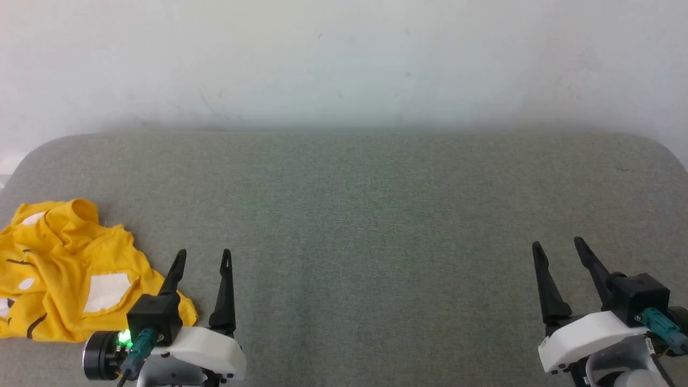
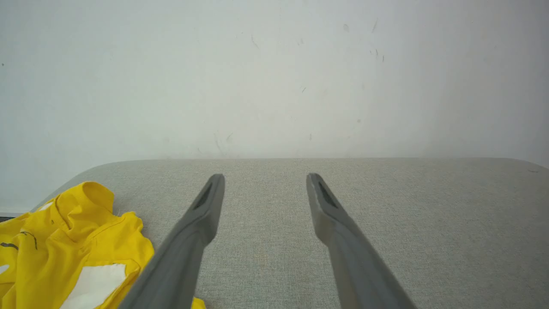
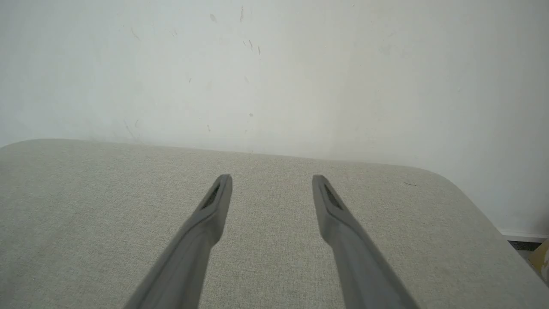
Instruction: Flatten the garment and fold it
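Loosely crumpled yellow garment point(image 1: 64, 258), white patches point(image 1: 106, 290), black strokes point(image 1: 19, 262)

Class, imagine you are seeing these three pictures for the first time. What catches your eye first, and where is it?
The bright yellow T-shirt stands out first, lying crumpled at the left edge of the grey surface. Next come the dark fingers of the left gripper, open just beside the T-shirt. The right gripper is open too, far off at the lower right.
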{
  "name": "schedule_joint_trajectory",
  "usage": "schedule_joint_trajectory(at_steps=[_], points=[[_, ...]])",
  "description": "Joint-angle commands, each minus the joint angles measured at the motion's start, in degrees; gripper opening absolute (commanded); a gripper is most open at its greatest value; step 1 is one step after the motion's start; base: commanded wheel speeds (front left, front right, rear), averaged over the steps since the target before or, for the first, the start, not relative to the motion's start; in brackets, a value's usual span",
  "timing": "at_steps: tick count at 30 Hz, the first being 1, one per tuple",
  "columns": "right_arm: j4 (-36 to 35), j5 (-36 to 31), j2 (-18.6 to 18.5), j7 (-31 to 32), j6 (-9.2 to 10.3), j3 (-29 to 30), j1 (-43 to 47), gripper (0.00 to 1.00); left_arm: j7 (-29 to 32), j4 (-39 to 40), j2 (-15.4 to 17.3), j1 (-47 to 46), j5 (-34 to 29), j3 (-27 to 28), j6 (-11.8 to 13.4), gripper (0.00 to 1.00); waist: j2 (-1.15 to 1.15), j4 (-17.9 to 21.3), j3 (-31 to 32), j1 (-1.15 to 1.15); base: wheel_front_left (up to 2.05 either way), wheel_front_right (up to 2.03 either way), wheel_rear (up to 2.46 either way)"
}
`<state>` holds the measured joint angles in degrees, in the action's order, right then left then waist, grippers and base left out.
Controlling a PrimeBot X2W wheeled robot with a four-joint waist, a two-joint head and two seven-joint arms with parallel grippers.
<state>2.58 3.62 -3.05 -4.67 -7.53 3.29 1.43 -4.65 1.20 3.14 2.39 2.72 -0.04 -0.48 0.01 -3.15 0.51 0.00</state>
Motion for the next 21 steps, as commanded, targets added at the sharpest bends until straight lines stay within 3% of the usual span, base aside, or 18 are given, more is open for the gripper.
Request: schedule_joint_trajectory(at_steps=[1,21], points=[[0.20,0.61,0.05,-0.61,0.01,0.05,0.57,1.00,-0.61,0.41,-0.09,0.89,0.52,0.27,0.18,1.00,-0.01,-0.70,0.06,0.00,0.00,0.00,0.00],[1.85,1.16,0.08,-2.88,0.02,-1.47,0.79,1.00,-2.88,1.32,-0.13,2.40,1.56,1.27,0.57,1.00,-0.01,-8.20,0.19,0.00,0.00,0.00,0.00]])
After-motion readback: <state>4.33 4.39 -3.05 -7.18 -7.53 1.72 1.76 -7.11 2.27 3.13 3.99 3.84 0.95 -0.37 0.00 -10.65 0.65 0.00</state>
